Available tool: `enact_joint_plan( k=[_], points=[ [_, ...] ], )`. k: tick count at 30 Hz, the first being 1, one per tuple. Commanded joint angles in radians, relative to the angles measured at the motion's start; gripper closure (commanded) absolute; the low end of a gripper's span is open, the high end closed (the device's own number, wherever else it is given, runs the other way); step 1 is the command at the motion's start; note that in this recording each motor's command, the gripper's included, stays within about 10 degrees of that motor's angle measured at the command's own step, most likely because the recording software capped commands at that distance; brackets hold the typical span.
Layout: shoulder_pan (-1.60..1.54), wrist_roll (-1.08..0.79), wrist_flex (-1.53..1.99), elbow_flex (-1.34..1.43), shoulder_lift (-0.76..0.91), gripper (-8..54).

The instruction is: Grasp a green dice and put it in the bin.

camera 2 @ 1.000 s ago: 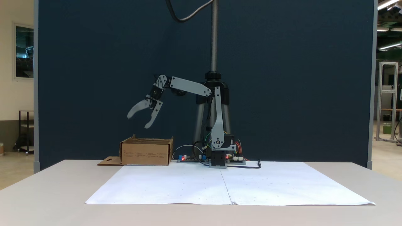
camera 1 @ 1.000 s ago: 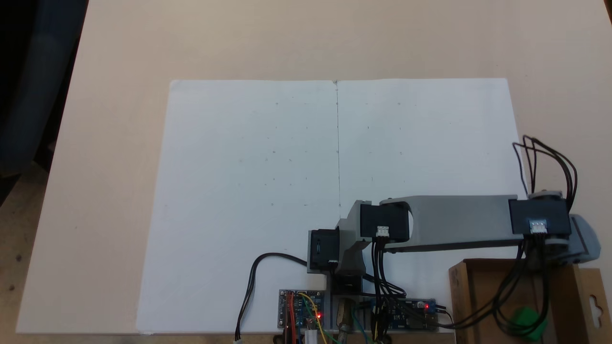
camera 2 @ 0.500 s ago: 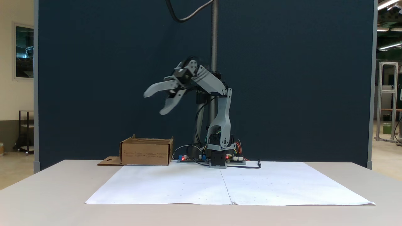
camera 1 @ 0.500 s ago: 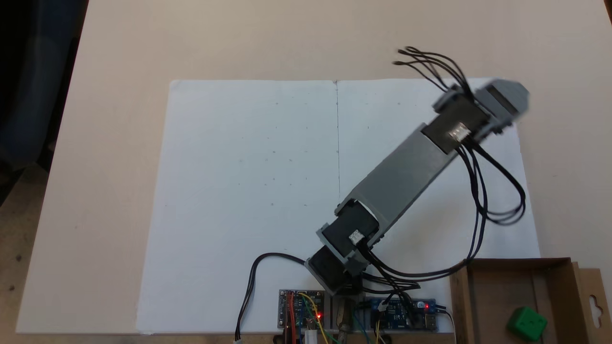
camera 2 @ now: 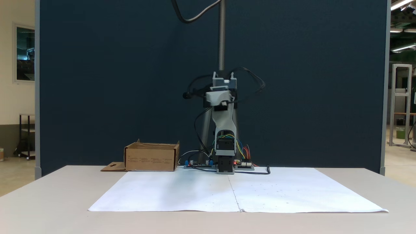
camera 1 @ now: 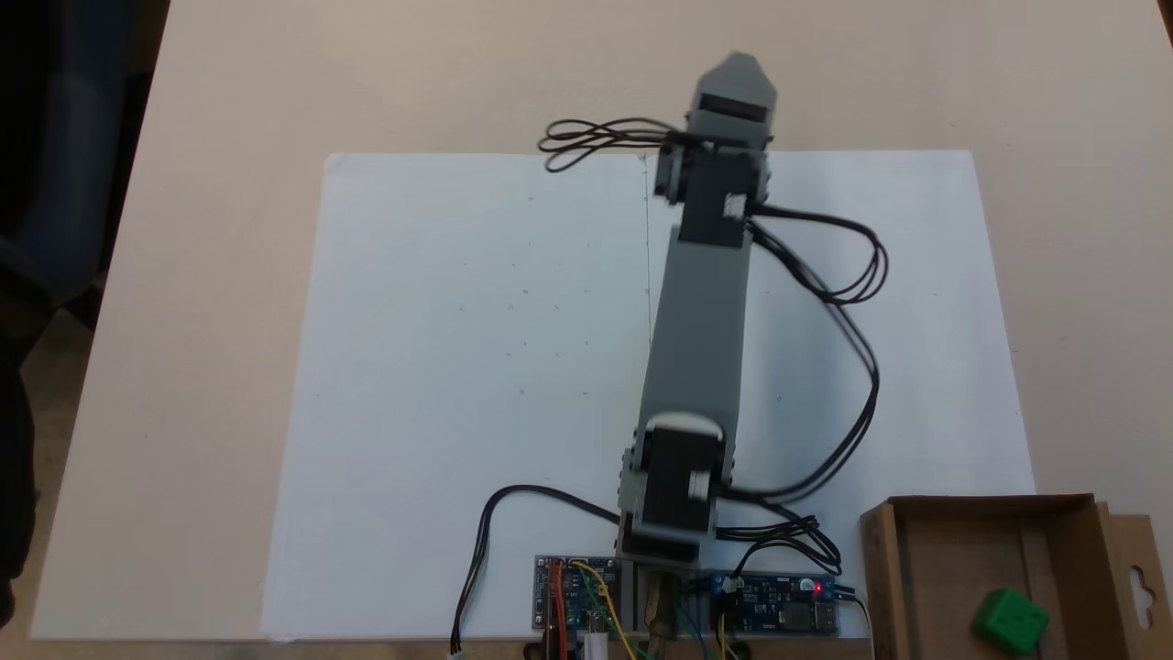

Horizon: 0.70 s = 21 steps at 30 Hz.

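The green dice (camera 1: 1010,621) is lying inside the bin (camera 1: 882,568), well apart from the fingers (camera 1: 733,78), which are reaching away over the table (camera 1: 202,275); I cannot tell their spread.

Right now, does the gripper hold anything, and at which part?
Nothing is held: the green dice lies inside the bin, far from the gripper.

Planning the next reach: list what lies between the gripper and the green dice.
In a fixed view from above, the gripper hangs past the white paper's far edge; the green dice sits in the bin. Between them: bare paper, looping black cables, then the bin's wall.
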Motion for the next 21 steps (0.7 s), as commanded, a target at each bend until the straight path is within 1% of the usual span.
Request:
enact_joint_plan(
  k=[1, 4, 8, 12, 21],
  points=[
    [-0.009, 0.048, -0.164, 0.064, 0.074, 2.5],
    [-0.009, 0.025, -0.274, 0.219, 0.138, 2.5],
    [-0.02, -0.08, -0.429, 0.442, 0.21, 2.5],
    [-0.02, -0.126, -0.558, 0.575, 0.27, 2.3],
    [-0.043, -0.132, -0.839, 0.91, 0.476, 2.2]
  ],
)
